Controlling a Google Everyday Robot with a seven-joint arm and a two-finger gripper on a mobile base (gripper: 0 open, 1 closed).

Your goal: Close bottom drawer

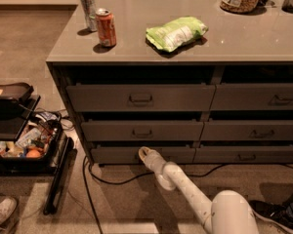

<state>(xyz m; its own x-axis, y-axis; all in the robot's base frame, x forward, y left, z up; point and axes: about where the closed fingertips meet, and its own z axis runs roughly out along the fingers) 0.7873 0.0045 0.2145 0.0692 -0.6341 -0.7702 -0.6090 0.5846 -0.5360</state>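
Single cam, one view only, so no overlap to report. It sits high and looks down and forward at the front of the drawer unit (206, 112) from mid distance. The countertop (234, 38) fills the far upper part of the frame, the floor (112, 204) the near part. The left drawer stack (102, 99) is whole in frame; the right stack (254, 130) is cut at the right edge. The arm (185, 194) enters from the near right corner. The gripper (145, 154) sits low centre, at the bottom drawer (115, 155) front.

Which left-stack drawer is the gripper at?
The bottom drawer, lowest and shallowest-fronted of the three; the gripper is at the middle of its front.
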